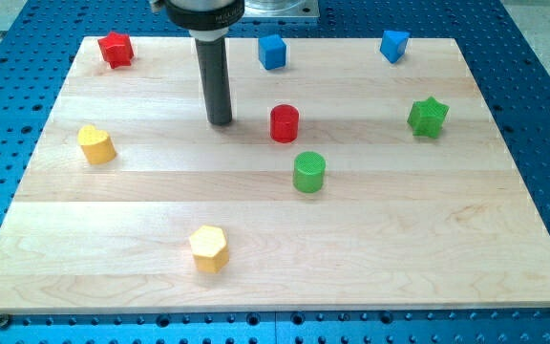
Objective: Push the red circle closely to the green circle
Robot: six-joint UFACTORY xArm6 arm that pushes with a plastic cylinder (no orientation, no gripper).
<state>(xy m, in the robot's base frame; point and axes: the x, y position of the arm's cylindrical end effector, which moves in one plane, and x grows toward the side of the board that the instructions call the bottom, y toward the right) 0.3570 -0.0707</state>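
The red circle (284, 123) stands near the middle of the wooden board (113, 220). The green circle (308, 172) stands just below and slightly right of it, with a small gap between them. My tip (220, 121) rests on the board to the left of the red circle, about a block's width away, not touching it.
A red star (116, 49) is at the top left, two blue blocks (272, 52) (393, 44) along the top edge, a green star (428, 117) at the right, a yellow heart (95, 144) at the left, a yellow hexagon (208, 248) at the bottom.
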